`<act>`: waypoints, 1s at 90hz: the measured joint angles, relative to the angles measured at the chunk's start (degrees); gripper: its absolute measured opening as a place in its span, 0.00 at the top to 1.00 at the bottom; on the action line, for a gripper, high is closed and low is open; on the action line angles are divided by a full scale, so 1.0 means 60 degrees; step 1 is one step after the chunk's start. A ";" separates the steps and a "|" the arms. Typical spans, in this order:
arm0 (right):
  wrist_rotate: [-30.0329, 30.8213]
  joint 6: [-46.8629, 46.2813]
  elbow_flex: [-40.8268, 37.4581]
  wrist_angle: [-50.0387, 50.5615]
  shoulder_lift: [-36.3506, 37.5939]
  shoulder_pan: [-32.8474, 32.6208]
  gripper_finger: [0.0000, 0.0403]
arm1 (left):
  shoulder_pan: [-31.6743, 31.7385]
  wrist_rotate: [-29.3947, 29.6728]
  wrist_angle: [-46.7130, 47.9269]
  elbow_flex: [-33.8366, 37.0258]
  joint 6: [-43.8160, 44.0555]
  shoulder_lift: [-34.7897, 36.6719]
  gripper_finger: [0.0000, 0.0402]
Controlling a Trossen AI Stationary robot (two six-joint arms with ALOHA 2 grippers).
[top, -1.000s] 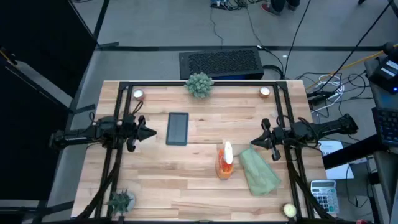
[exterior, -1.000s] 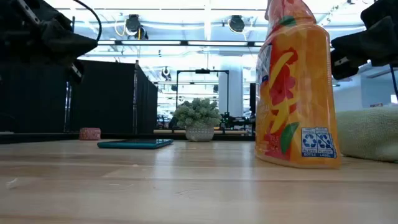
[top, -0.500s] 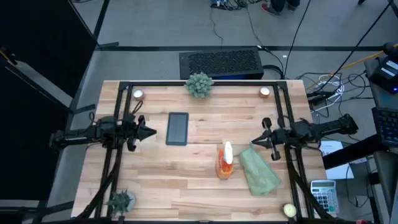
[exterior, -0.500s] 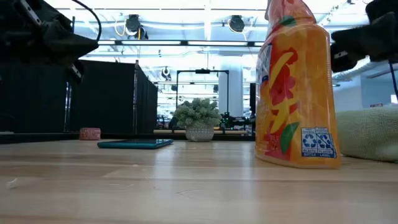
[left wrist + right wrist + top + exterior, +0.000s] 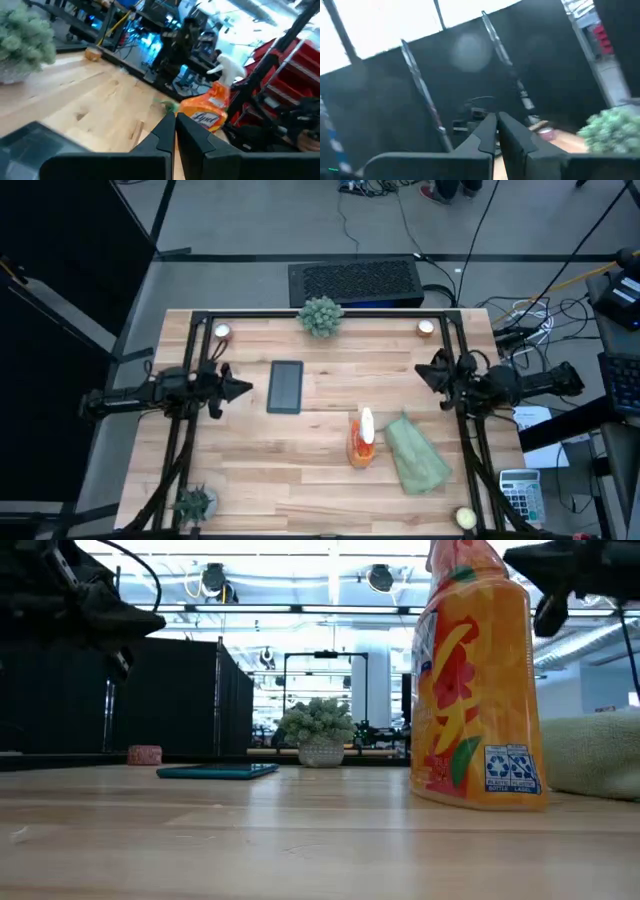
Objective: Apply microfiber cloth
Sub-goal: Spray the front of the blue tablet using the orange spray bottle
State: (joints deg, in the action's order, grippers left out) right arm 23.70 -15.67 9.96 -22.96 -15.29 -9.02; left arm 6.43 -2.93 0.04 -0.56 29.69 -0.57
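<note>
High view: the microfiber cloth (image 5: 414,457) lies lengthwise, slanting toward the near right corner; right gripper (image 5: 424,372) and left gripper (image 5: 245,389) fingers pressed together.

Soft, seemingly fuzzy microfiber cloth (image 5: 415,459); glossy plastic bottle (image 5: 478,680); matt wooden table (image 5: 320,480).

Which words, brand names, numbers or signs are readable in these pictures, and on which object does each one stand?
"Lysol": the brand name in script on the orange spray bottle, partly blurred, seen in the left wrist view.
Recycling symbols: two small white panels low on the spray bottle's label in the low view; the print under them is too small to read.
Calculator keys: too small to read.
Nothing else carries readable text.
</note>
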 joint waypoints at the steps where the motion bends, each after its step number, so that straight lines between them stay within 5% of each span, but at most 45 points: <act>1: 0.0000 0.0034 0.0127 0.0038 -0.0188 0.0033 0.99 | 0.0000 0.0012 0.0044 -0.0013 0.0000 -0.0023 1.00; 37: -0.0085 0.0011 0.5138 0.3140 -0.6800 0.2060 0.99 | -0.0002 0.0537 0.1203 -0.0619 0.0443 -0.1725 1.00; 62: -0.0769 -0.0339 0.6321 0.3356 -0.8866 0.2726 0.96 | -0.0002 0.0823 0.1105 -0.0619 0.0754 -0.3346 1.00; 90: -0.2386 -0.2350 0.6664 0.3394 -1.0876 0.3441 0.70 | 0.0313 0.1671 0.0502 -0.0622 0.1004 -0.5278 1.00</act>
State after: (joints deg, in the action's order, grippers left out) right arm 9.39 -29.76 49.95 -2.59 -80.55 11.62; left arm 8.31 7.10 3.06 -4.29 35.72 -32.23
